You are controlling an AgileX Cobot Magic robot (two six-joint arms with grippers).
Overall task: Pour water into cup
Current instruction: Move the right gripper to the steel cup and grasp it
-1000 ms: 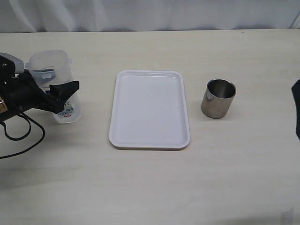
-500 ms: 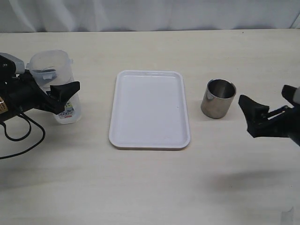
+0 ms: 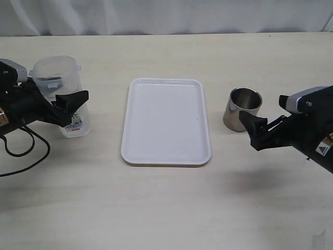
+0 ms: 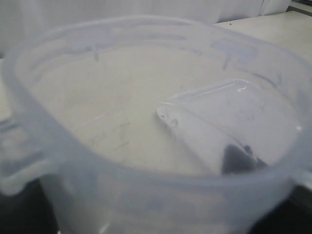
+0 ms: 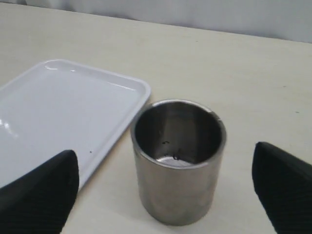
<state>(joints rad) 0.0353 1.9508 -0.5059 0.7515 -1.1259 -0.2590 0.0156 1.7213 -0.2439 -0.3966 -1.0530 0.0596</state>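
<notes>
Left wrist view fills with container (image 4: 122, 195), hiding left jaws' grip; right jaws stand wide near cup (image 5: 178, 190).

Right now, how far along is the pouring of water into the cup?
Done: nothing poured; the cup looks empty and stands beside the tray. In hand: the left gripper has its jaws around the upright plastic container; the right gripper is open, jaws still short of the cup, not touching. Left: lift, tip, pour.
</notes>
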